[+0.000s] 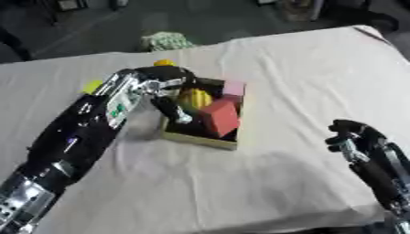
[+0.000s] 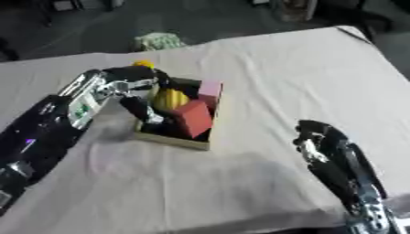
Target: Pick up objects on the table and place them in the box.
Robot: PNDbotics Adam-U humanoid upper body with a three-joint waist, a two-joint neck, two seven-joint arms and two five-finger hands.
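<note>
Now, left hand (image 1: 172,98): over box (image 1: 200,139), fingers spread, contents unclear.
Right hand: at its 3 o'clock, nearer than left hand, curled, idle.

We count one box (image 1: 210,140) on the tabletop (image 1: 304,82). Inside it we see three things: one red block (image 1: 220,117), one pink block (image 1: 233,87) and one yellow object (image 1: 195,97). Outside the box lie two small yellow things (image 1: 164,62) (image 1: 93,85). Two robot hands show, left (image 1: 164,87) and right (image 1: 350,136).
</note>
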